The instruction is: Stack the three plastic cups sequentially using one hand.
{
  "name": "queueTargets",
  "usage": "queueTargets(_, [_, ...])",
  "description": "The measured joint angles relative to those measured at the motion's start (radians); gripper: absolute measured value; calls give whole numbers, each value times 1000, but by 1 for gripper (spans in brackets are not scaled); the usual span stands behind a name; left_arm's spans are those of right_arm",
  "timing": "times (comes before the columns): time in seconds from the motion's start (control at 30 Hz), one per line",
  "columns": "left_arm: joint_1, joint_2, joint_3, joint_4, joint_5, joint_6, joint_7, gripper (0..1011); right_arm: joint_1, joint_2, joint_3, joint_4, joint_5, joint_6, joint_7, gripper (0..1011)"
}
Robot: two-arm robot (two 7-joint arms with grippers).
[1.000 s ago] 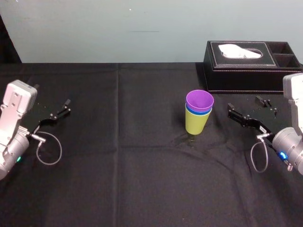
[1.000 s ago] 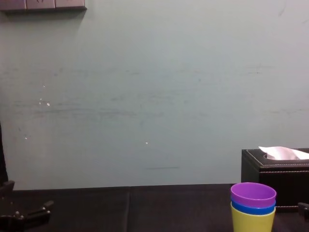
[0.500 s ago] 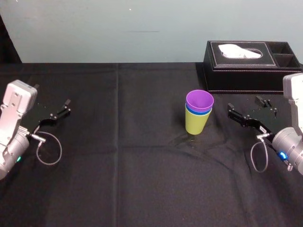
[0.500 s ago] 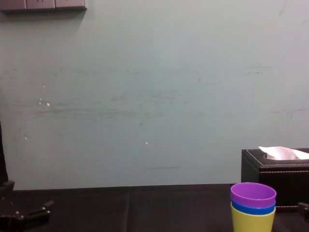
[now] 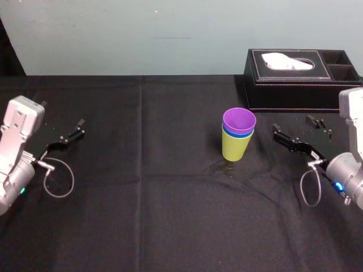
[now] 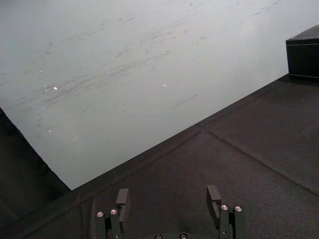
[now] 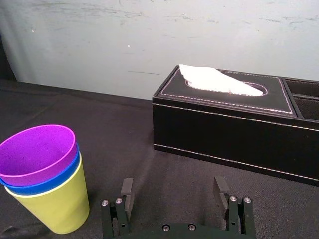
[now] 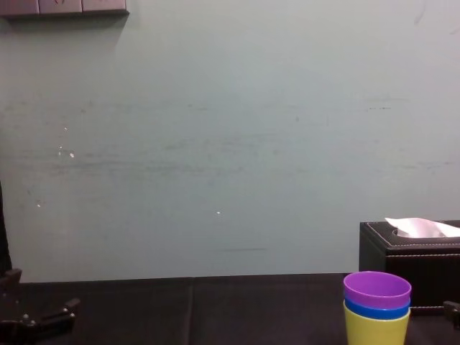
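Head: purple cup [image 5: 239,119] in blue cup [image 5: 241,136] in yellow-green cup [image 5: 234,148], upright right of centre on tabletop [image 5: 142,198]. Left wrist: left hand [image 6: 167,196] wide open, empty. Right wrist: right hand [image 7: 173,191] wide open, empty, near stack [image 7: 47,199]; risks toppling it if swept sideways. Chest: stack lower right.

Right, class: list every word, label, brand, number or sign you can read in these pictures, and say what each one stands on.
No text can be read anywhere.
Cups: plain, no print.
Tissue box: plain black with stitching, no label.
Wall: scuffs only, no sign.
Left end effector and right end effector, both open and parked at either side: no readable markings.
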Motion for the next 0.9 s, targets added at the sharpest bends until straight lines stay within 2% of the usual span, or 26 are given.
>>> queueTargets(0.9, [0,0,0,0,0,0,0,1011,0,0,0,0,0,0,0,1003])
